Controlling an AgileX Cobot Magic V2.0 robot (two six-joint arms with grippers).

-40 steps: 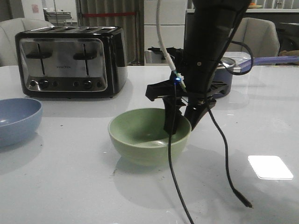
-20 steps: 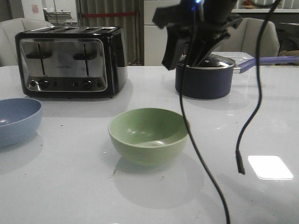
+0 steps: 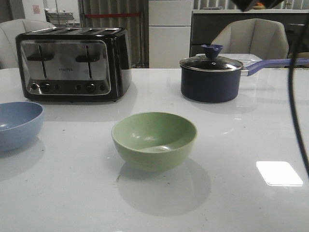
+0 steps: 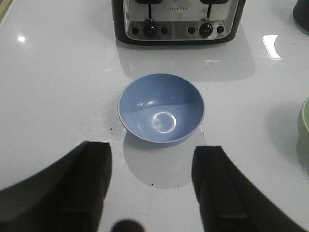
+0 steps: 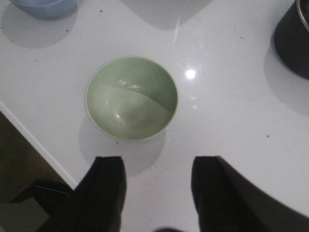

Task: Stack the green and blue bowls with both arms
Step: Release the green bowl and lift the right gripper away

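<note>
Though glossy — green bowl (image 3: 154,139), blue bowl (image 4: 161,108)

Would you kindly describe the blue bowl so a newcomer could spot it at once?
Start at the big chrome toaster at the table's back left. Just in front of it, at the left edge, sits the blue bowl. It is empty and dusty blue, whereas the similar green bowl stands mid-table.
</note>
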